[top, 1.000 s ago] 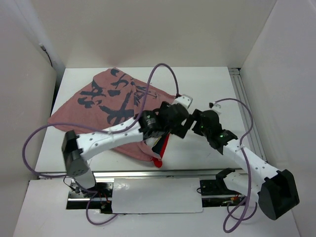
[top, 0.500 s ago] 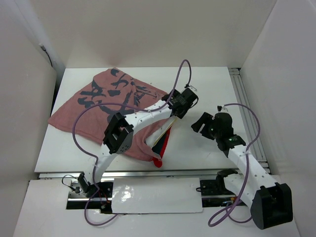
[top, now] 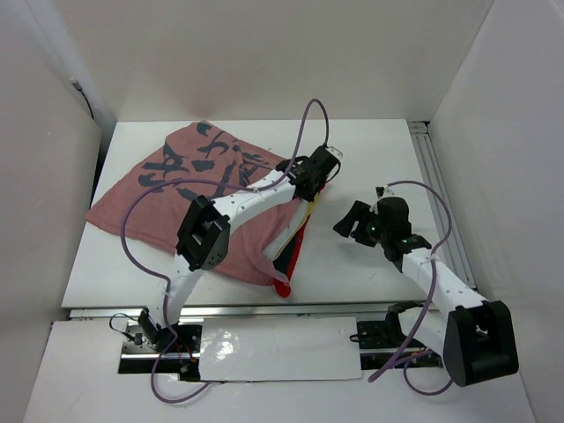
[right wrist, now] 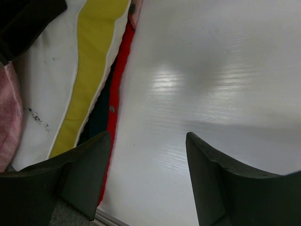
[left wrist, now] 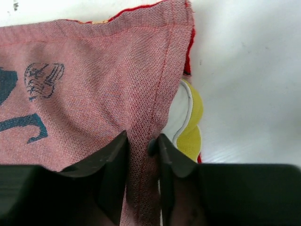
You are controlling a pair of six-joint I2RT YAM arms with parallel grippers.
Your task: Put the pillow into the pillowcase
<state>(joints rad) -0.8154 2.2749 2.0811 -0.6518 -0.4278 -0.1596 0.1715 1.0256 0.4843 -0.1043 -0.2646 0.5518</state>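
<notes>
- The pillowcase lies pink face up on the left of the table. Bare tabletop stretches to its right.
- The pillow shows white and yellow at the case's open edge.
- The left gripper pinches the pink hem.
- The right gripper is spread wide and holds nothing, just beside that opening.
- White walls close three sides.
- One pillow, one pillowcase, two grippers.

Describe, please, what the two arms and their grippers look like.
Both the left arm and the right arm have white tubular links joined by boxy black joint housings, each trailed by a looping purple cable. The left gripper and right gripper have plain black, wedge-shaped fingers; no markings show.
</notes>
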